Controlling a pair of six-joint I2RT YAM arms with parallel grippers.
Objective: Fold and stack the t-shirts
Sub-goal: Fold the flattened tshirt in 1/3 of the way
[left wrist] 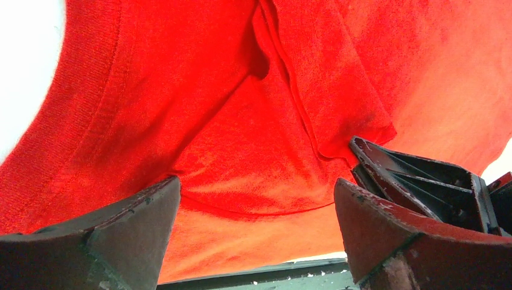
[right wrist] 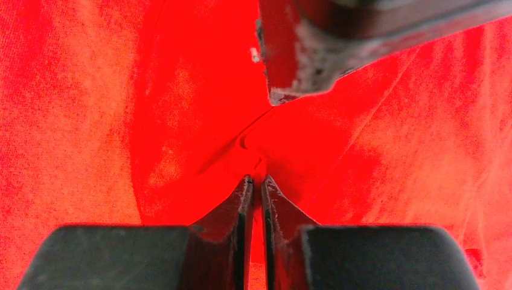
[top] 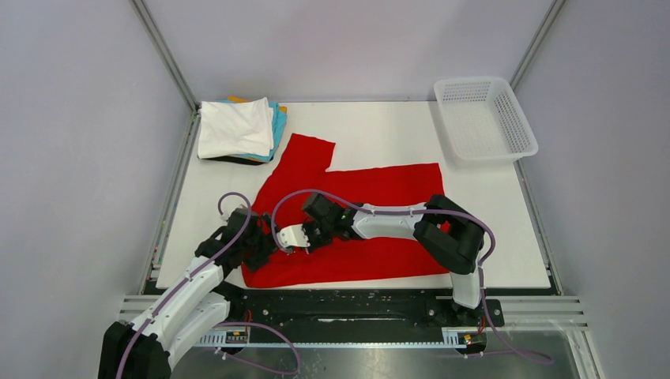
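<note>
A bright red t-shirt [top: 371, 189] lies spread on the white table [top: 379, 130], one sleeve pointing toward the far left. My right gripper [top: 304, 241] reaches left over its near-left part and is shut on a pinched fold of the red cloth [right wrist: 256, 151]. My left gripper [top: 265, 246] sits right beside it at the shirt's left edge, jaws open [left wrist: 256, 184], with red cloth [left wrist: 241, 121] lying between and beyond the fingers and nothing held. A stack of folded shirts [top: 235, 126] sits at the far left corner: white on top, cyan, orange and dark edges beneath.
A white plastic mesh basket [top: 486, 118] stands at the far right corner. The right gripper's fingers [left wrist: 422, 181] show close by in the left wrist view. The metal rail [top: 355, 304] runs along the near table edge.
</note>
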